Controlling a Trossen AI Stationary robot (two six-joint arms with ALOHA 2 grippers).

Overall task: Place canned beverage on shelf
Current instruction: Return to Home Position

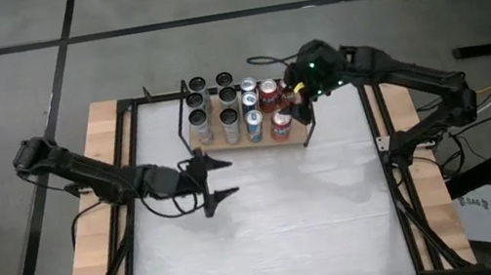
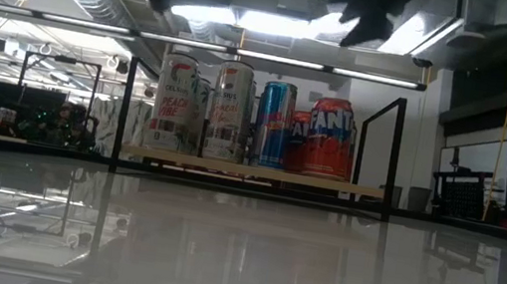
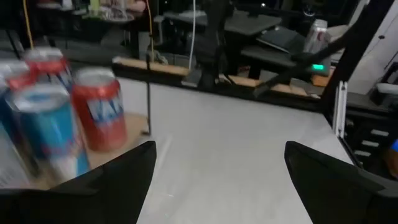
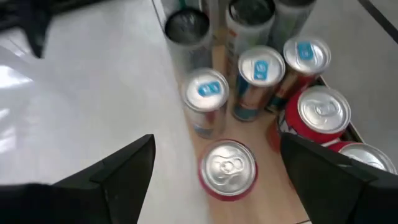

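Spanning high view: glossy white table (image 1: 270, 232) with pale wooden side edges, grey floor (image 1: 0, 87) around. Low view: dim workshop behind, ceiling strip lights (image 2: 252, 19).

Small light-wood shelf (image 2: 249, 171) with thin black rod uprights stands at table's far side, full of upright cans: tall white cans (image 2: 174, 100), blue can (image 2: 273, 125), red soda can (image 2: 331, 139) at right end.

Left claw (image 1: 220, 179): over bare table before shelf, arm stretched out, fingers spread wide, empty.

Right claw (image 4: 216, 142): above shelf's right end, facing down on can tops, fingers wide apart, holding nothing.
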